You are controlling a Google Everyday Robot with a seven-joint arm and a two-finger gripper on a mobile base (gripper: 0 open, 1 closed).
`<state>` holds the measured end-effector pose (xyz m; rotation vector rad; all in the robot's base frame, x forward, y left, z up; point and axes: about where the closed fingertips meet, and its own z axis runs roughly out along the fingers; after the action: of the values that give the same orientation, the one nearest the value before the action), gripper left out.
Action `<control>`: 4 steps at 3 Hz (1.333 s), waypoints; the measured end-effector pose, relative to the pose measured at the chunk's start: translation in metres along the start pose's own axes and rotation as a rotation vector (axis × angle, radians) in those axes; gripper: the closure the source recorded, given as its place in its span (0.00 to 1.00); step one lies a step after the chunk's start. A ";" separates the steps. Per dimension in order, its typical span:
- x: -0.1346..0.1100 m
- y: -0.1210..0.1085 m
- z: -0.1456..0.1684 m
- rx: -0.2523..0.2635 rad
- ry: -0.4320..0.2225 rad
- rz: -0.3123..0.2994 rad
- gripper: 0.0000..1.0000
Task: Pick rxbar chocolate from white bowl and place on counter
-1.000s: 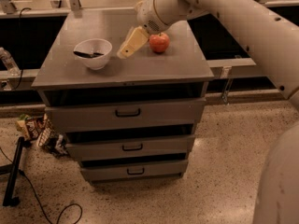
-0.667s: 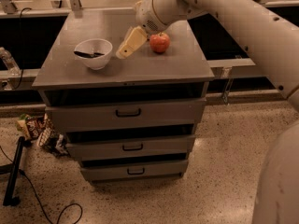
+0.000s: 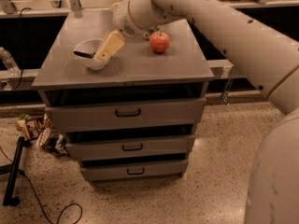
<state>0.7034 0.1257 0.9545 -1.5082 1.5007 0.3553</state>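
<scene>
The white bowl (image 3: 87,50) sits on the left part of the grey counter (image 3: 140,66). The rxbar chocolate (image 3: 83,55), a thin black bar, lies in the bowl with one end sticking out over the left rim. My gripper (image 3: 101,56) reaches down from the upper right and sits at the bowl's right rim, covering that side of the bowl. It is close to the bar's right end. I cannot see whether it touches the bar.
A red apple (image 3: 159,42) stands on the counter to the right of the gripper. Three drawers (image 3: 127,112) with black handles are below. A water bottle (image 3: 7,61) stands at the left. Snack packets (image 3: 35,129), a black stand leg (image 3: 13,171) and cables lie on the floor.
My gripper has moved left, from between the bowl and the apple to the bowl's right rim. The bowl, bar and apple have stayed in place.
</scene>
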 end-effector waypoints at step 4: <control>0.000 0.018 0.056 -0.005 -0.050 0.027 0.00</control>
<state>0.7102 0.1719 0.9187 -1.4732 1.4831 0.4101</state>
